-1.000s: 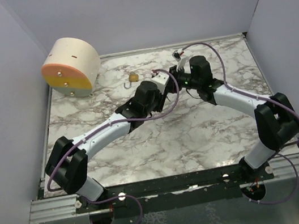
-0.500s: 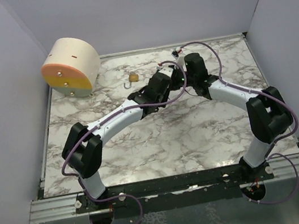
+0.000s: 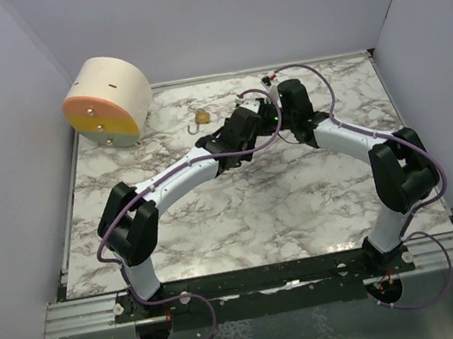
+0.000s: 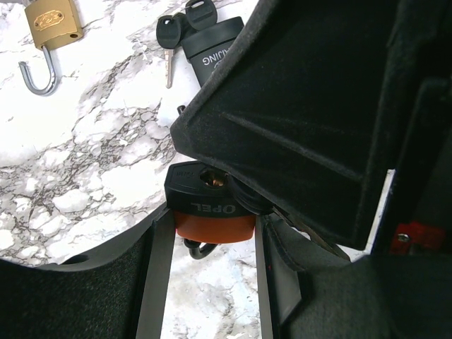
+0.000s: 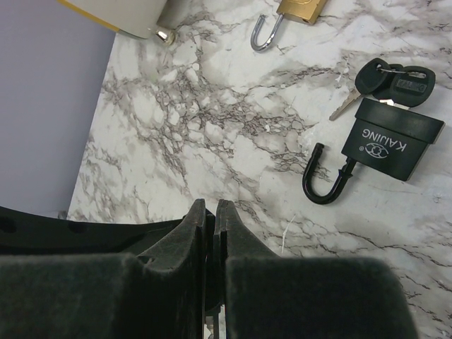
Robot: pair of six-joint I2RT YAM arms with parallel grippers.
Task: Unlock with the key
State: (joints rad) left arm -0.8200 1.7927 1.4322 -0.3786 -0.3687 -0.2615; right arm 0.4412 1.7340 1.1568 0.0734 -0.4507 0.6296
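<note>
At the marble table's (image 3: pixel 176 230) rear, left claw (image 4: pixel 210 229) clamps an orange-black padlock (image 4: pixel 201 192); right claw (image 5: pixel 210 206) is pinched shut.

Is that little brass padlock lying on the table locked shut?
No, the brass padlock has its shackle swung open, one end free of the body.

White marble-patterned counter (image 3: pixel 284 203) carries a brass padlock (image 4: pixel 53 21) with its shackle open, a black padlock (image 5: pixel 392 138) lying flat with keys (image 5: pixel 374 76) touching its body, and a cream drum (image 3: pixel 106 101) at the far-left corner.
</note>
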